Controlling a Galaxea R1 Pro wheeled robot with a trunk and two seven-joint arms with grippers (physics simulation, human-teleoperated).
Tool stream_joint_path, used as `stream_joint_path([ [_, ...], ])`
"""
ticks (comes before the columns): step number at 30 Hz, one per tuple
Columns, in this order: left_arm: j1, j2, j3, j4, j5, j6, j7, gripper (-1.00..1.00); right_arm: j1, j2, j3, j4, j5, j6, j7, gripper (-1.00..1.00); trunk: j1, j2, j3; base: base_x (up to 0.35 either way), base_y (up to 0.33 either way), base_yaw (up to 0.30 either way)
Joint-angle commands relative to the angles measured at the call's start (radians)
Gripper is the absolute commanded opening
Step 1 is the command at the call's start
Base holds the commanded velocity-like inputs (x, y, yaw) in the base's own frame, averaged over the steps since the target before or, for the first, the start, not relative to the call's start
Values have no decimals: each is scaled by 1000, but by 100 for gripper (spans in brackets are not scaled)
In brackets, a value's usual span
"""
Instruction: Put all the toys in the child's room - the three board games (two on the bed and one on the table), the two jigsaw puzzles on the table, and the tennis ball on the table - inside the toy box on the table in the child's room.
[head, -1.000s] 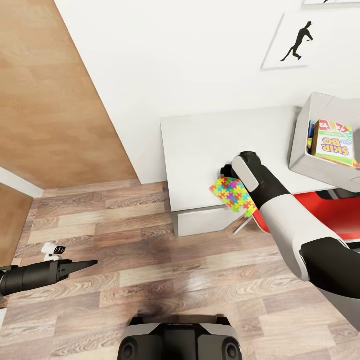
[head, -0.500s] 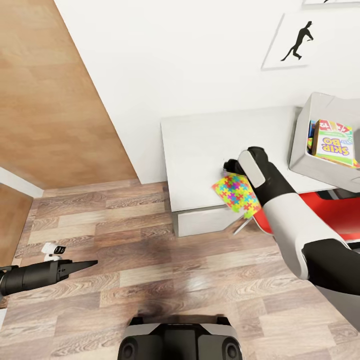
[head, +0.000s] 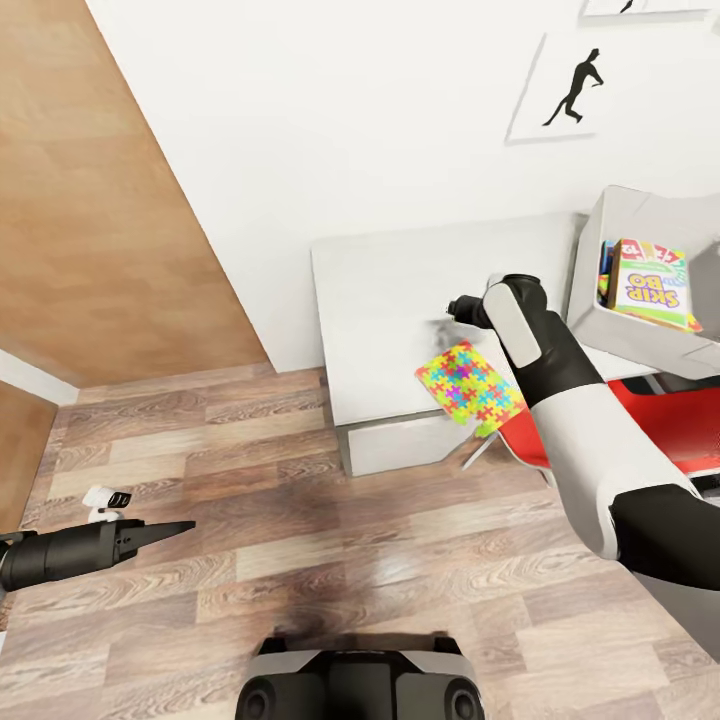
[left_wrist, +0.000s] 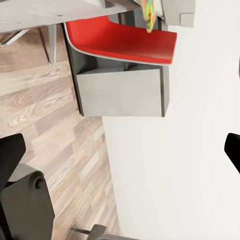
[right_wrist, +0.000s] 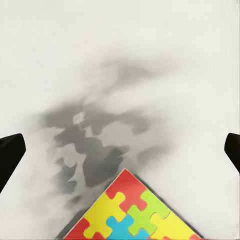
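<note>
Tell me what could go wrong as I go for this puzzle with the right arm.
1. The jigsaw puzzle lies with part of it hanging down over the table edge; a nudge could push it off toward the red chair.
2. It is thin, and the right gripper is open over the tabletop with only the puzzle's corner beneath, so closing may scrape the table or miss.
3. The toy box already holds a Skip-Bo box, so the mat may catch on it.

White wall (head: 330, 110) with black silhouette prints (head: 567, 88), wood-plank floor (head: 300, 520), wooden door panel (head: 90, 200) at left, light grey bench (head: 380, 300) against the wall, red chair (head: 670, 420) tucked beside it.
</note>
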Motion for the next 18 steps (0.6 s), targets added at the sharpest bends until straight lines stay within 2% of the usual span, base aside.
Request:
stream_joint_path([
  [1,0,0,0,0,-1,11,-4,100,-1,-2,2,-4,-11,4,-10,100,1,-2,0,0,0,-139],
  [3,0,0,0,0,-1,11,-4,100,0,-2,-13,-15,-14,20,-8,100,1,-2,3,0,0,-140],
  [5,0,1,1,0,-1,11,-4,100,9,-2,-62,-55,-22,78,-4,100,1,-2,6,0,0,-141],
  [7,0,1,1,0,-1,11,-4,100,25,-3,-147,-111,-29,162,4,100,1,-2,9,0,0,-141],
  [8,0,2,1,0,-1,11,-4,100,27,-3,-175,-122,-30,181,10,100,1,-2,10,0,0,-139],
  [9,0,2,1,0,-1,11,-4,100,32,-3,-233,-141,-38,208,32,100,1,-2,12,0,0,-131],
  [11,0,1,1,0,-1,11,-4,100,47,-6,-325,-163,-72,232,110,100,1,-2,15,0,0,-121],
  [13,0,1,1,0,-1,11,-4,100,87,-38,-365,-188,-122,232,217,100,1,-2,18,0,0,-110],
  [16,0,2,2,0,-1,11,-4,100,177,-119,-366,-225,-232,232,425,100,1,-2,22,0,0,-102],
  [17,0,2,2,0,-1,11,-4,100,191,-131,-361,-228,-253,232,464,100,1,-2,24,0,0,-99],
  [18,0,2,2,0,-1,11,-4,100,220,-152,-348,-234,-292,232,544,100,1,-2,25,0,0,-98],
])
